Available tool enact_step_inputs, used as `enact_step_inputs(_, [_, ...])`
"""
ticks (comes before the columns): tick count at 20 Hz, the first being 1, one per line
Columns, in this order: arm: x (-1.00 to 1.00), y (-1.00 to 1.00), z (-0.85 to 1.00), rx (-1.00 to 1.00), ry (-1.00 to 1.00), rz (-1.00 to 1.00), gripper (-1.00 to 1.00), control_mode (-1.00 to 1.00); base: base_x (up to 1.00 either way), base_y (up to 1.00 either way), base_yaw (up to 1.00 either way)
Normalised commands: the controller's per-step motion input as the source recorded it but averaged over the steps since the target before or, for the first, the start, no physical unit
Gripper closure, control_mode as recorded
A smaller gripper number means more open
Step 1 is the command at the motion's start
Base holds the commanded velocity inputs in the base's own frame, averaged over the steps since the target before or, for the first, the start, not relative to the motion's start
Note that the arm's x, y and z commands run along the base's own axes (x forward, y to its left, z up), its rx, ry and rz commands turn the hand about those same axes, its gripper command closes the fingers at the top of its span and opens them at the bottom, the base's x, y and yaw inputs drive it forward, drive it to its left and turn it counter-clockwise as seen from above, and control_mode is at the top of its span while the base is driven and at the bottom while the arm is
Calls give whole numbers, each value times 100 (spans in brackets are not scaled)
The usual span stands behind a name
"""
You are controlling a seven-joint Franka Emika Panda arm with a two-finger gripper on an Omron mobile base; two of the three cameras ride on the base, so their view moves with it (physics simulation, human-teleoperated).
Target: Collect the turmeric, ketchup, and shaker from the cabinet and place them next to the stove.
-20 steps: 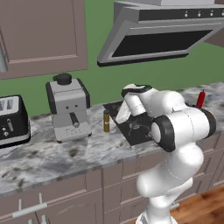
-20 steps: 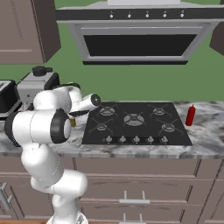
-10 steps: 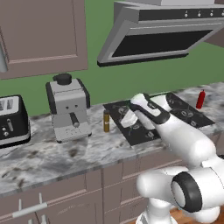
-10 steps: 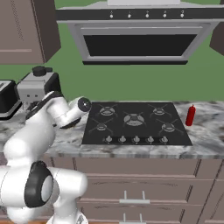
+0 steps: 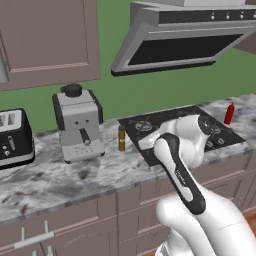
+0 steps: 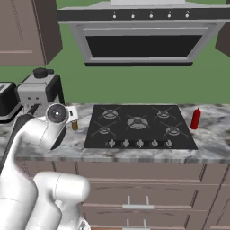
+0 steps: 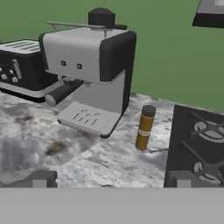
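Two down, looks like: turmeric [image 7: 145,127] and ketchup [image 6: 195,118] stand on the worktop [image 5: 65,177] flanking the stove [image 6: 139,126]. Jaws open, empty; shaker left.

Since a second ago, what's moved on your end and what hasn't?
The arm has swung back from the counter and folded low toward the base, and the tool has drawn away from the turmeric, open and holding nothing. The turmeric stands upright where it was, between the coffee machine and the stove. The ketchup remains at the stove's far side.
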Motion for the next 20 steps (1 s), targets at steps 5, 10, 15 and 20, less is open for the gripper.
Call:
enact_step_inputs(5, [-68,0,59,2,22,-30,-100,-100,0,0,0])
enact_step_inputs(10, [-83,-1,14,-4,8,-26,-100,-100,0,0,0])
enact_step_inputs(15, [-100,-15,13,-5,0,-21,-100,-100,0,0,0])
enact_step_inputs(20, [-72,-5,-11,-11,3,-12,-100,-100,0,0,0])
